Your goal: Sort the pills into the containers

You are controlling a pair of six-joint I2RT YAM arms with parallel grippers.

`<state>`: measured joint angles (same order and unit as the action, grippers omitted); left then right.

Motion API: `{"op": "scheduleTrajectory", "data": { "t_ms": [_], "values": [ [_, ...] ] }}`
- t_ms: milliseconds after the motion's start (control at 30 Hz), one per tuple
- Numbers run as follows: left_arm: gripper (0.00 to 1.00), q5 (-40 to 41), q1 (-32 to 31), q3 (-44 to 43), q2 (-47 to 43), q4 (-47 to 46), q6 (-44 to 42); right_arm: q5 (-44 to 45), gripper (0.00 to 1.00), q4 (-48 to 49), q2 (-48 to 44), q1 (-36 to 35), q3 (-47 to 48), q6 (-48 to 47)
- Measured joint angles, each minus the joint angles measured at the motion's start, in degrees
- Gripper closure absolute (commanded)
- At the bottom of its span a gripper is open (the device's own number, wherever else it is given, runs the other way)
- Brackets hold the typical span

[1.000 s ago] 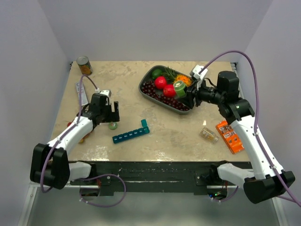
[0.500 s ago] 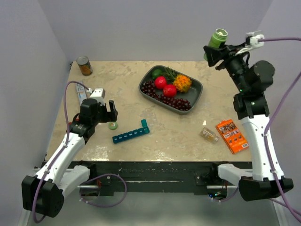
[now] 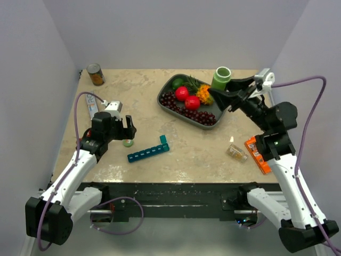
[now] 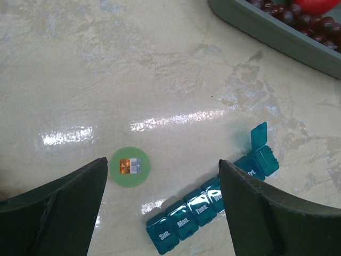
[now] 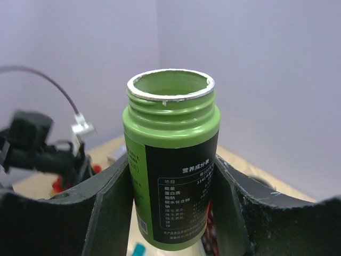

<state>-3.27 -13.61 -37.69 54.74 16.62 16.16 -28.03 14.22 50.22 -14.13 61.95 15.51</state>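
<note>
The containers are a teal pill-organizer strip (image 3: 148, 153) lying on the table, its rightmost lid flipped up; in the left wrist view the strip (image 4: 205, 205) shows day labels. A round green cap (image 3: 128, 142) lies just left of it. My left gripper (image 3: 128, 129) hangs open above the cap (image 4: 130, 167) and the strip's left end, holding nothing. My right gripper (image 3: 224, 94) is shut on an uncapped green pill bottle (image 3: 221, 77), held upright in the air over the fruit tray's right end. The bottle (image 5: 173, 160) sits between both fingers. The pills are hidden.
A dark grey oval tray (image 3: 212, 127) of fruit stands at the back centre; its wall (image 4: 266, 34) shows in the left wrist view. A tin can (image 3: 95, 74) stands at the back left. A small clear box (image 3: 236, 152) and an orange packet (image 3: 261, 153) lie at the right.
The right arm lifted the bottle from over the tray, swung it high, then brought it down over the tray's right end. The left gripper stayed open over the cap.
</note>
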Motion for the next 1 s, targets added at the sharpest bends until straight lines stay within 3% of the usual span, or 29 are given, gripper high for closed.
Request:
{"op": "scheduleTrajectory", "data": {
  "t_ms": [133,267,400,667,800,1000],
  "values": [
    [0.11,-3.74,0.04,0.46,-0.42,-1.73,-1.07,-9.31,1.0,-8.15,2.58,1.09,-1.49,-9.94],
    [0.11,-6.78,0.04,0.57,-0.48,-2.73,-2.23,-14.29,1.0,-27.17,7.13,-7.26,-2.78,-30.32],
    [0.12,-8.2,0.04,0.59,-0.44,-3.21,-2.32,-14.99,1.0,-44.33,13.66,-10.29,-1.97,-47.01],
    [0.12,-10.32,0.04,0.7,0.0,-3.8,-2.43,-13.46,1.0,-73.7,41.44,-13.33,21.42,-71.49],
    [0.12,-11.72,0.04,0.87,0.26,-4.09,-2.49,-15.76,1.0,-79.91,47.91,-13.4,30.03,-77.88],
    [0.13,-12.28,0.04,0.92,0.83,-4.24,-2.49,-14.99,1.0,-76.7,47.58,-17.94,21.86,-73.46]
  ]
}}
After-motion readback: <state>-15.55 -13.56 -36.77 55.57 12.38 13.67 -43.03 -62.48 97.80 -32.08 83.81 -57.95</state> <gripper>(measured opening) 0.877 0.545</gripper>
